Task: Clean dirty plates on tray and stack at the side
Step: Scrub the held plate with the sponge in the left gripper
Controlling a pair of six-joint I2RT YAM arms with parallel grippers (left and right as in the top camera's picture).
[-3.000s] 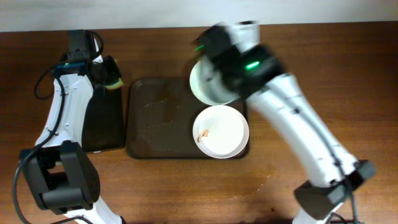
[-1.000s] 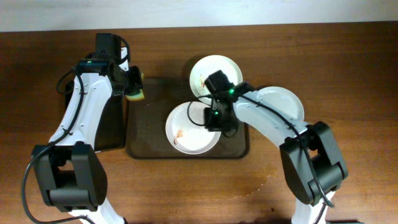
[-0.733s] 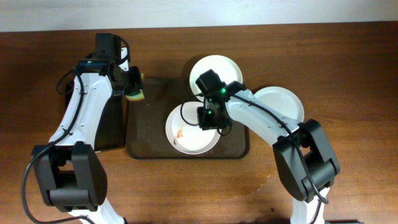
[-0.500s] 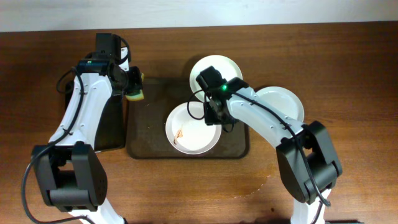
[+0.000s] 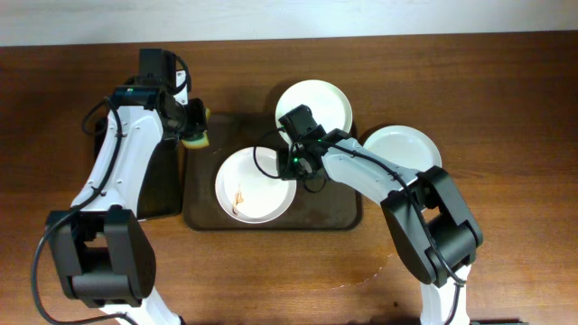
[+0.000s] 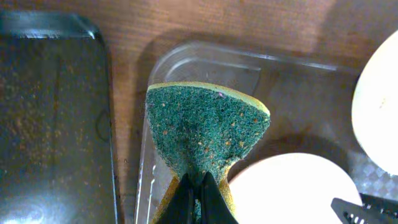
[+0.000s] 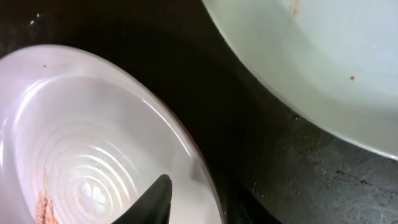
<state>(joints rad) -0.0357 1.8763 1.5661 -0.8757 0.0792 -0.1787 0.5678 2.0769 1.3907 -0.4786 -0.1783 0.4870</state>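
On the dark brown tray (image 5: 330, 209) lies a white plate (image 5: 256, 185) with an orange smear left of its centre. My right gripper (image 5: 291, 162) is part open around that plate's right rim; in the right wrist view one finger lies inside the plate (image 7: 81, 162) and the other outside the rim, gripper (image 7: 202, 202). A second plate (image 5: 316, 104) overlaps the tray's far right corner. A third plate (image 5: 404, 152) lies on the table right of the tray. My left gripper (image 5: 185, 126) is shut on a green-and-yellow sponge (image 6: 205, 127) held above the tray's far left corner.
A smaller black tray (image 5: 149, 185) lies left of the brown tray, under my left arm; it also shows in the left wrist view (image 6: 56, 124). The second plate (image 7: 323, 56) has small specks. Wooden table surrounds the trays.
My right gripper has come down around the smeared plate's rim and dragged it leftward across the tray. The left arm with the sponge has moved a little to the right.
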